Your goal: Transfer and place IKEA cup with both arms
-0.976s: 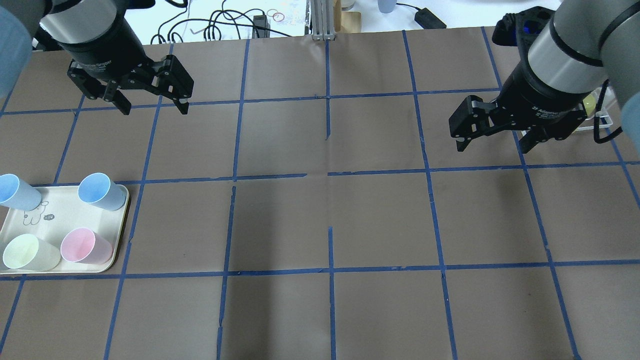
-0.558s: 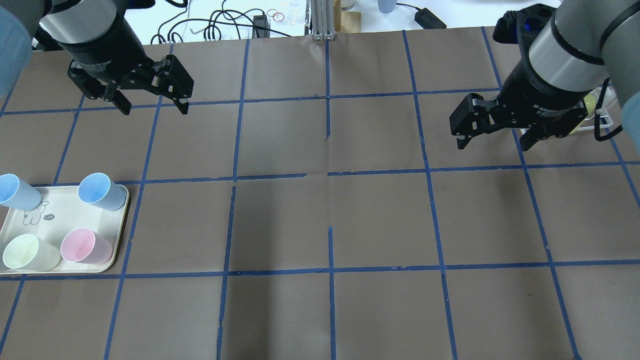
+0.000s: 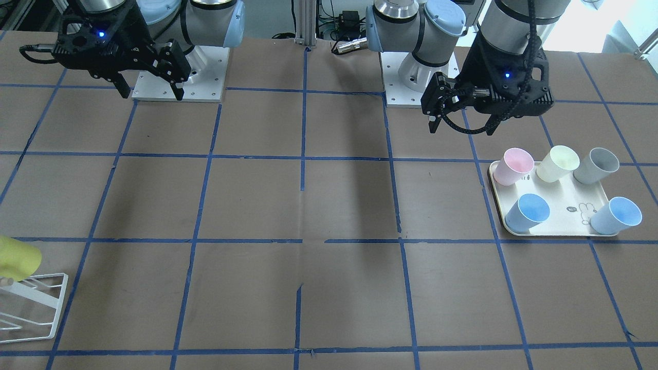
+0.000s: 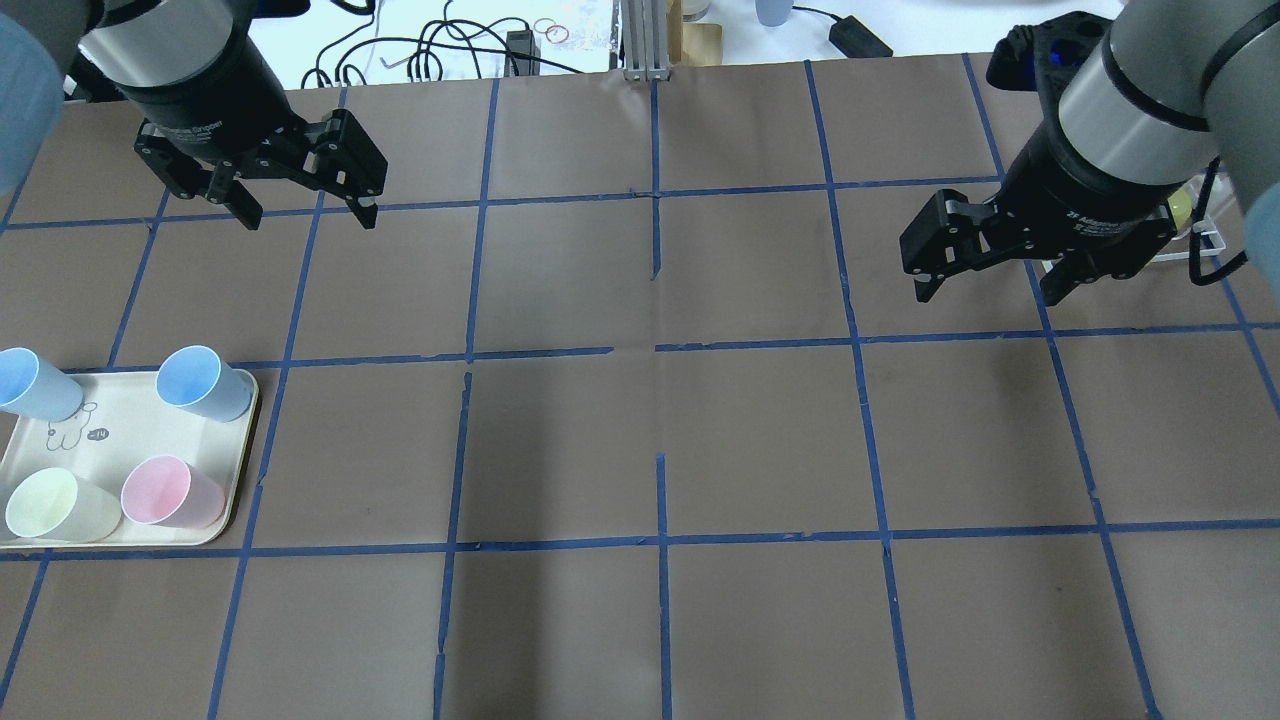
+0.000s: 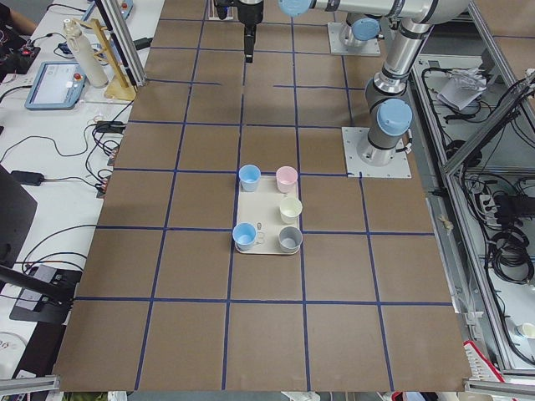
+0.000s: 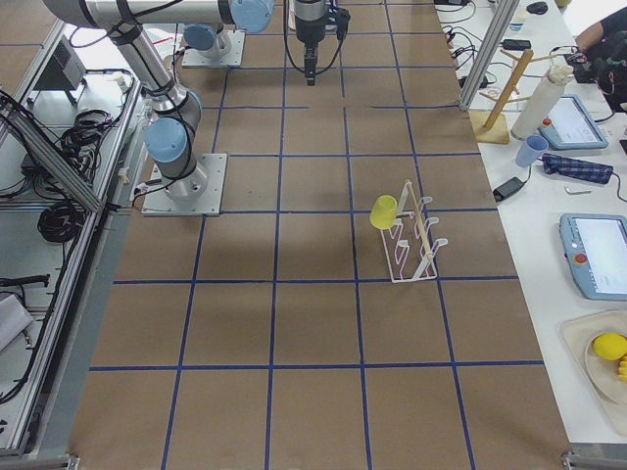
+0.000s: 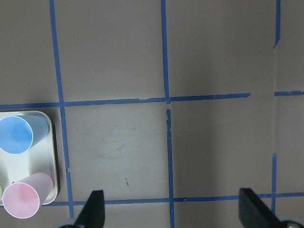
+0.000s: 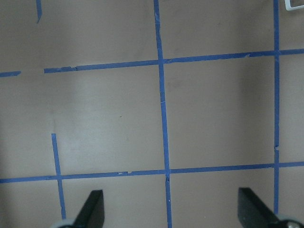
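Observation:
The bright yellow IKEA cup (image 6: pixel 384 211) hangs tilted on a white wire rack (image 6: pixel 416 240) at the table's right end. It also shows at the left edge of the front view (image 3: pixel 13 261). In the overhead view my right arm hides all but a sliver of it. My right gripper (image 4: pixel 988 290) is open and empty. It hovers above the table, short of the rack, and also shows in the front view (image 3: pixel 152 92). My left gripper (image 4: pixel 308 212) is open and empty, high over the far left of the table, beyond the tray (image 4: pixel 240 470).
The cream tray (image 3: pixel 565 198) holds two blue cups (image 3: pixel 527 211), a pink cup (image 3: pixel 514 165), a pale cream cup (image 3: pixel 558 163) and a grey cup (image 3: pixel 596 165). The left wrist view shows the tray's corner (image 7: pixel 53 156). The brown table has a blue tape grid. Cables and tools lie beyond the far edge.
My right gripper has not moved. The left arm and the cups have not moved.

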Robot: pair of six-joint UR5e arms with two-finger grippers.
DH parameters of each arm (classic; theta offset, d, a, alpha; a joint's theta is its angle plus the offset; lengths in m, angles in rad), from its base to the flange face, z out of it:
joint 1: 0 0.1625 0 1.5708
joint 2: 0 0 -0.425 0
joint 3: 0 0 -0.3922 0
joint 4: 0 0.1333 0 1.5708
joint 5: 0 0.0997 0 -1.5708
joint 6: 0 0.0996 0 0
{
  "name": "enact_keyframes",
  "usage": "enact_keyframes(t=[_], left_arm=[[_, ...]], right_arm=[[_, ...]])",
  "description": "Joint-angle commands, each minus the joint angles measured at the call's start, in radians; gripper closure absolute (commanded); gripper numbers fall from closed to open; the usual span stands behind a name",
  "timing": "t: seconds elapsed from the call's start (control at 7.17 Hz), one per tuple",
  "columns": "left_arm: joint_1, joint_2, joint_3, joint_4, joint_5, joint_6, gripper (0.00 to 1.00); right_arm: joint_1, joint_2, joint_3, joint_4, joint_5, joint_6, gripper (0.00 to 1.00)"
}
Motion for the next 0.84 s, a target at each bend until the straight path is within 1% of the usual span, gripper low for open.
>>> enact_keyframes(t=[0.0, 0.28, 0.42, 0.56, 0.7], left_arm=[[-0.001, 0.000, 0.000, 0.000, 0.000, 0.000, 0.00], [-0.001, 0.000, 0.000, 0.000, 0.000, 0.000, 0.00], [-0.001, 0.000, 0.000, 0.000, 0.000, 0.000, 0.00], [0.001, 0.000, 0.000, 0.000, 0.000, 0.000, 0.00], [0.001, 0.000, 0.000, 0.000, 0.000, 0.000, 0.00]], right_arm=[[0.000, 0.005, 0.002, -0.001, -0.002, 0.002, 0.00], [-0.002, 0.006, 0.002, -0.006, -0.003, 0.010, 0.00], [-0.028, 0.006, 0.002, -0.009, -0.002, 0.001, 0.00], [-0.089, 0.022, 0.002, -0.012, 0.000, -0.010, 0.00], [-0.150, 0.043, 0.002, -0.015, 0.003, -0.062, 0.00]])
